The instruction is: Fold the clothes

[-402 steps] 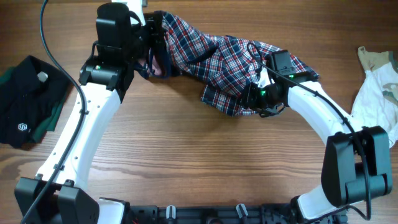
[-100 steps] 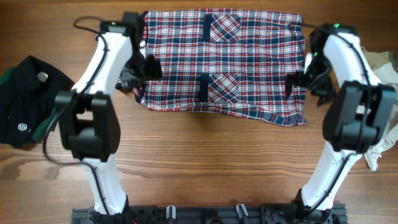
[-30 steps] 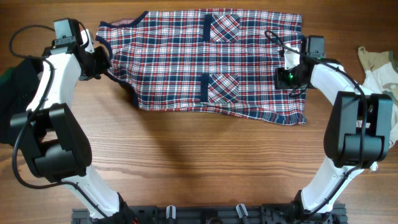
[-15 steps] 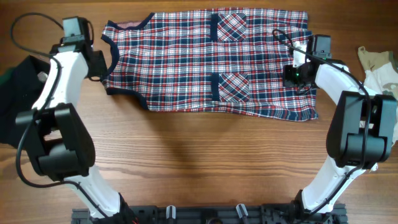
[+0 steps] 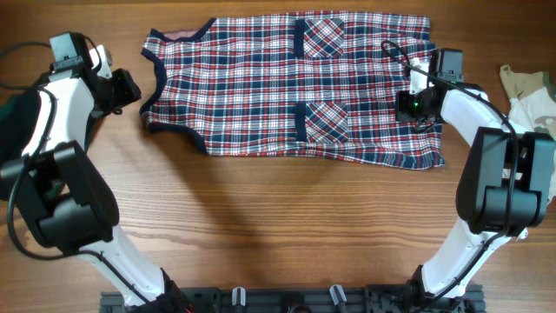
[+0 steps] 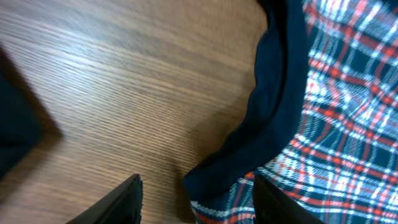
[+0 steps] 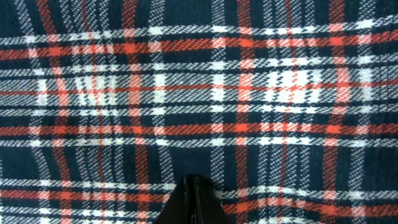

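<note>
My left tool (image 6: 196,205) stood open, its two dark fingers (image 6: 118,202) spread wide and gripping nothing. Between them, low in the wrist view, lay a corner of the navy trim (image 6: 273,112) that edges the red, navy and white plaid cloth shirt (image 5: 287,87). As far as I could see, the trim touched neither finger. The bare brown wood-grain desk (image 5: 278,226) showed under and to the left of that tool. From overhead, the left tool hovered just beside the shirt's left edge, at its curved, trimmed opening. The arm reached over a black garment (image 5: 17,130) at the desk's left edge, most of it hidden by the arm.

My right tool (image 7: 194,200) was closed, its fingers pressed together into a single dark point with no gap. That point sat on the plaid weave, which filled the whole wrist view. I could not tell whether any cloth was pinched between the tips. Overhead, the tool rested on the shirt near its right edge, about halfway down.

The shirt lay spread flat and unfolded across the far half of the desk, between the two arms. A plaid pocket (image 5: 326,122) bordered by a navy strip sat near its middle, with a second one above it. A crumpled white and beige garment (image 5: 528,100) lay well apart from the shirt at the desk's right edge.
</note>
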You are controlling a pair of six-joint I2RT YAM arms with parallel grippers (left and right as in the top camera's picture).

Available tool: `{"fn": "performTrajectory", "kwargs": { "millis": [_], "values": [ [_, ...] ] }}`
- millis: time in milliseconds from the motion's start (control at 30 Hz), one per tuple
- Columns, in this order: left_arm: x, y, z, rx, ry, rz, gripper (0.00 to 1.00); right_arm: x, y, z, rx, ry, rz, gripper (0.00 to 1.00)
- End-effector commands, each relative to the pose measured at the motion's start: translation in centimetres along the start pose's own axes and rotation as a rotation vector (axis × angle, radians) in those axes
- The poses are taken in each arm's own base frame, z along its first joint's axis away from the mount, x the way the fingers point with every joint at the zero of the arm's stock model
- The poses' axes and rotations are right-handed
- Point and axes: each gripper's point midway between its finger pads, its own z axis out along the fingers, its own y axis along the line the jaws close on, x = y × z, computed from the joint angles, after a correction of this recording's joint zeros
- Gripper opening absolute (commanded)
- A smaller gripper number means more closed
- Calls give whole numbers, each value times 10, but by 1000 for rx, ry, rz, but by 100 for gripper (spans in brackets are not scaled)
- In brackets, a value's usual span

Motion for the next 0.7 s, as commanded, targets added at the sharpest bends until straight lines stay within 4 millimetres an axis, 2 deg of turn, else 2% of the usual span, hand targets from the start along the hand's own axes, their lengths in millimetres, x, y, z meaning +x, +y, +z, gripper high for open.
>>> {"fn": "performTrajectory", "kwargs": {
  "millis": [0,200,267,333,400,433,533,667],
  "values": [
    [16,-21,23,135,81,50,55,35,-19,21,55,104,40,4],
    [40,-14,50,138,177,37,52,34,-19,21,55,103,40,4],
    [46,-10,57,129,201,43,47,34,-19,21,55,103,40,4],
    [48,-6,60,107,208,43,30,34,-19,21,55,103,40,4],
    [47,4,61,50,203,49,4,34,-19,21,55,103,40,4],
    [45,17,60,-27,194,56,4,34,-19,21,55,103,40,4],
    [32,33,49,-135,146,73,4,34,-19,21,55,103,40,4],
    [1,28,22,-151,45,114,4,35,-19,21,56,104,39,4]
  ]
}}
